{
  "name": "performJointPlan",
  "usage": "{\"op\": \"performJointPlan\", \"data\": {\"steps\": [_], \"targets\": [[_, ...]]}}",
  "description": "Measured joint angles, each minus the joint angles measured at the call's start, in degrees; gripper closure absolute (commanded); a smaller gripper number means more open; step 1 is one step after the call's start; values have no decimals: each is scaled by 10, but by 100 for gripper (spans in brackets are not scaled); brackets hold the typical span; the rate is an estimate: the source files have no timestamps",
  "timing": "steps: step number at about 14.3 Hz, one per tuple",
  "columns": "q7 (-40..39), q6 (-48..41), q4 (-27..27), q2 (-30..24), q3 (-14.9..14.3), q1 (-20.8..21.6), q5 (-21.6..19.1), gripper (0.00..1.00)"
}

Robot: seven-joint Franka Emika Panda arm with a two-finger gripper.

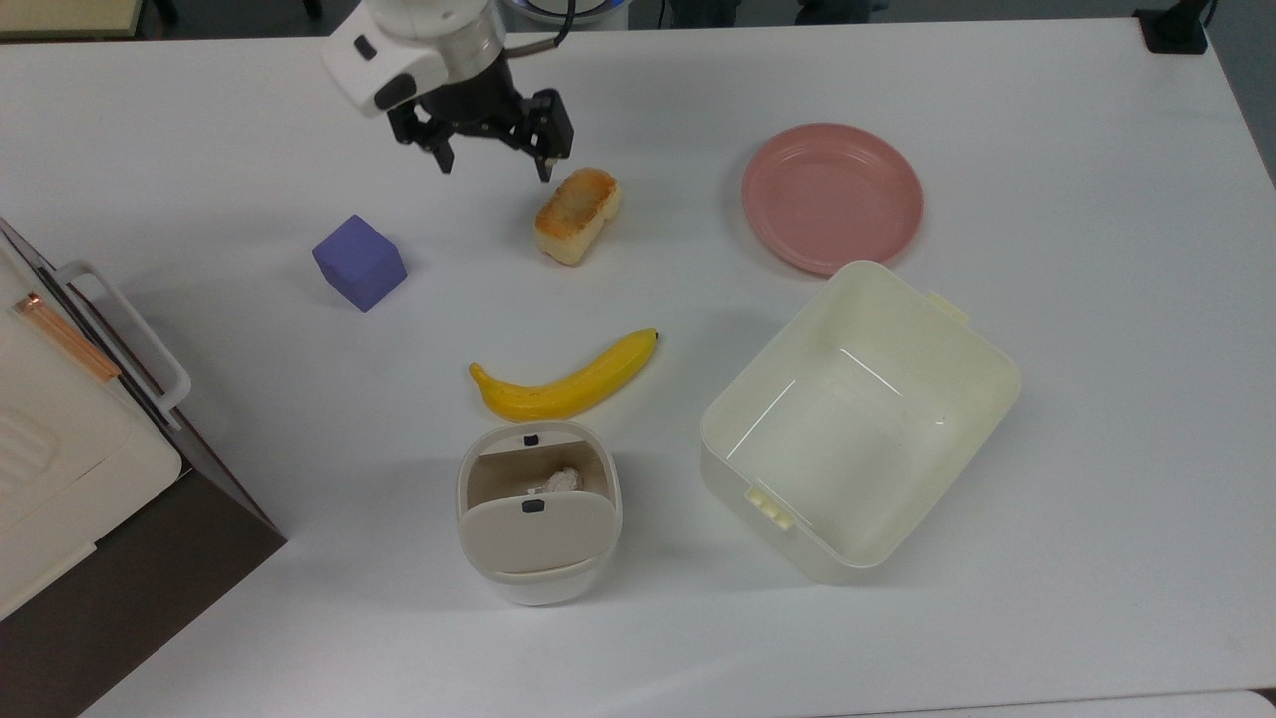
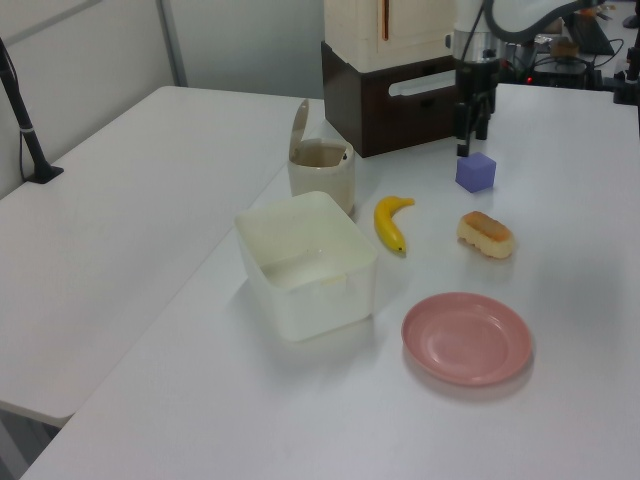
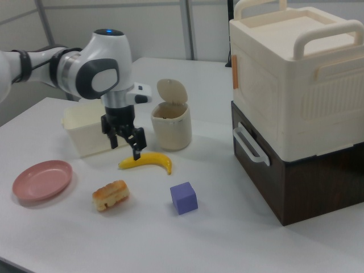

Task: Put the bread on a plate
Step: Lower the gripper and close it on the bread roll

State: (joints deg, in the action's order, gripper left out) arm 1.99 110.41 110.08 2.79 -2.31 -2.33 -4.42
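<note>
Bread, a small oblong loaf with a toasted golden-brown top (image 1: 577,214), lies on the white bench (image 1: 1077,558), apart from the round pink plate (image 1: 831,196). Above its near end hangs the black two-finger tool (image 1: 493,168), spread wide and empty, probably to straddle it.

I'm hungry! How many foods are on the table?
2. The bread lies near the gripper, between the purple cube and the pink plate. The banana lies just above the small bin in the top view.
</note>
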Motion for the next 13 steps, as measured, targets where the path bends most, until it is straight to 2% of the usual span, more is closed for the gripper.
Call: {"op": "performJointPlan", "data": {"steps": [2, 5, 10, 13], "targets": [[13, 0, 40, -29, 0, 14, 0, 0], [57, 21, 73, -35, 0, 37, 0, 0], [139, 29, 83, -35, 1, 96, 4, 0], [154, 29, 91, -32, 1, 108, 6, 0]]}}
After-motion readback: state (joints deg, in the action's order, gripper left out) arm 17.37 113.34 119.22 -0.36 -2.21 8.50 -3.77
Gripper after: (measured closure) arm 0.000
